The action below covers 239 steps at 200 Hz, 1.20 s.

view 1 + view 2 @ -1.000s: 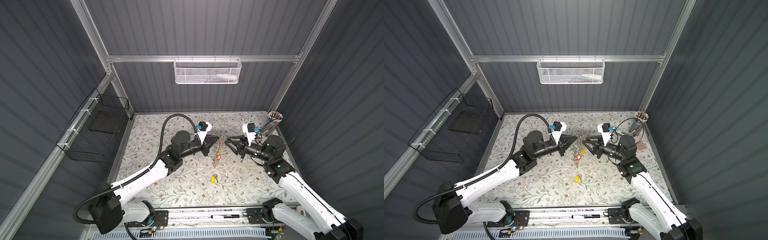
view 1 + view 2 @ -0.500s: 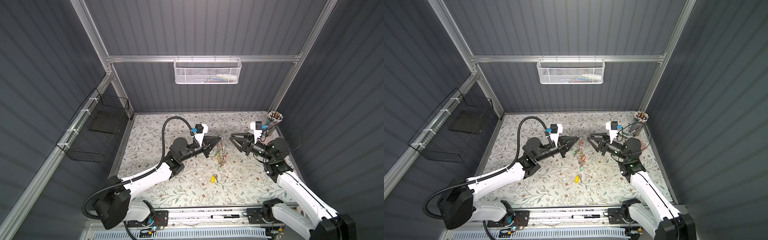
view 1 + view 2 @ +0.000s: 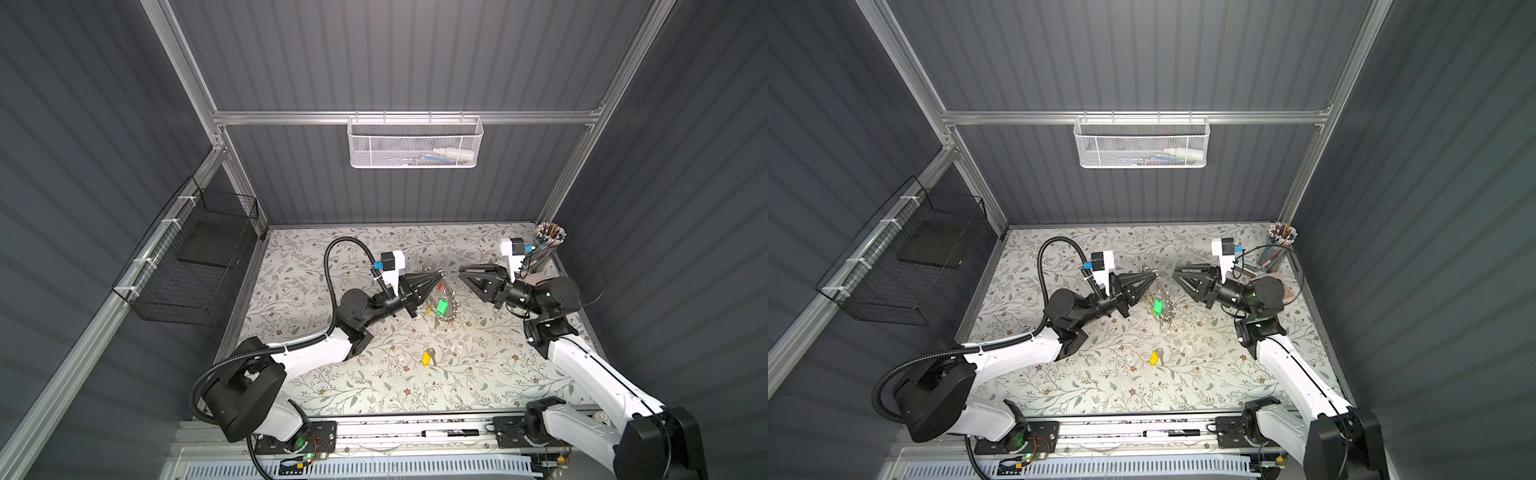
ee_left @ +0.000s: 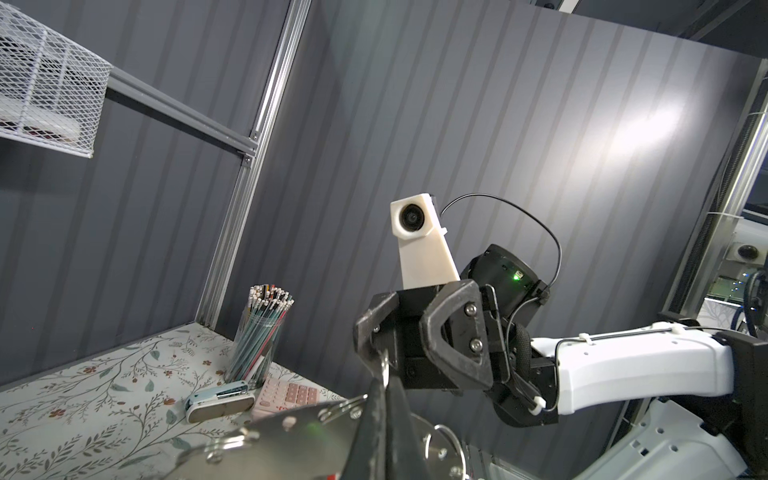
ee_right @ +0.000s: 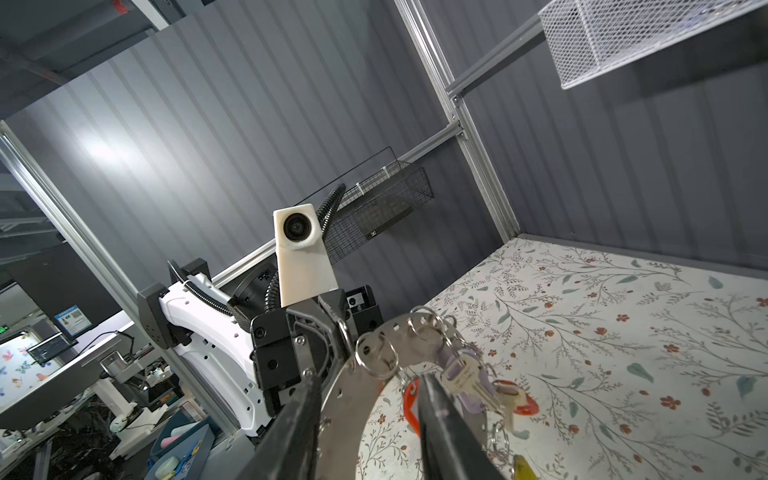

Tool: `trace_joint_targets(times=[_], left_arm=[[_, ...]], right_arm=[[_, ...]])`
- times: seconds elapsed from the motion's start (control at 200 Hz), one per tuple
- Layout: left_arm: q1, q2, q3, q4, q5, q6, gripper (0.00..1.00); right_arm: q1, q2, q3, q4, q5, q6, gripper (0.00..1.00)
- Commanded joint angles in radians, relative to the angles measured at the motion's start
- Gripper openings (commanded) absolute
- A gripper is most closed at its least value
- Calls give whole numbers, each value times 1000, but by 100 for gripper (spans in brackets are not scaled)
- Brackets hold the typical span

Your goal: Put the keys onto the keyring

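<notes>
My left gripper (image 3: pixel 438 276) (image 3: pixel 1154 276) (image 4: pixel 384 390) is shut on the rim of the keyring (image 3: pixel 449 309) (image 4: pixel 291 436) and holds it above the table. The grey hoop hangs down from it. A green-tagged key (image 3: pixel 441 306) (image 3: pixel 1157 306) dangles on the hoop. A purple-tagged key (image 5: pixel 457 361) and a red-tagged key (image 5: pixel 523 405) also hang from the keyring (image 5: pixel 349 399). A yellow-tagged key (image 3: pixel 426 358) (image 3: pixel 1154 358) lies loose on the table. My right gripper (image 3: pixel 461 274) (image 3: pixel 1175 272) (image 5: pixel 370 380) is open and empty, a short way right of the hoop.
A pencil cup (image 3: pixel 548 245) stands in the back right corner, with a stapler (image 4: pixel 220 401) and a calculator (image 4: pixel 286 392) beside it. A white mesh basket (image 3: pixel 413 141) hangs on the back wall, a black wire basket (image 3: pixel 195 257) on the left wall.
My right gripper has stayed close to the keyring. The left gripper keeps its hold, and the hoop with its keys now hangs from it alone.
</notes>
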State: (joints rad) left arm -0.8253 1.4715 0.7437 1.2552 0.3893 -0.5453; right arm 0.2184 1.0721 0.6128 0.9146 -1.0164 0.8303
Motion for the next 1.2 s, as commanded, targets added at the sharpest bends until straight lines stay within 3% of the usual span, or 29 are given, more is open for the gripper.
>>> trace_joint_targets(times=[0.0, 0.195, 0.985, 1.191], left_arm=[[-8, 4, 6, 127, -3, -20, 0], [-9, 18, 4, 115, -10, -4, 0], [-10, 37, 15, 114, -10, 10, 0], [-10, 46, 22, 106, -6, 13, 0]], right_arm=[[17, 16, 42, 53, -32, 28, 36], [39, 40, 61, 55, -43, 24, 28], [71, 118, 57, 50, -54, 14, 15], [72, 120, 56, 72, -56, 27, 3]])
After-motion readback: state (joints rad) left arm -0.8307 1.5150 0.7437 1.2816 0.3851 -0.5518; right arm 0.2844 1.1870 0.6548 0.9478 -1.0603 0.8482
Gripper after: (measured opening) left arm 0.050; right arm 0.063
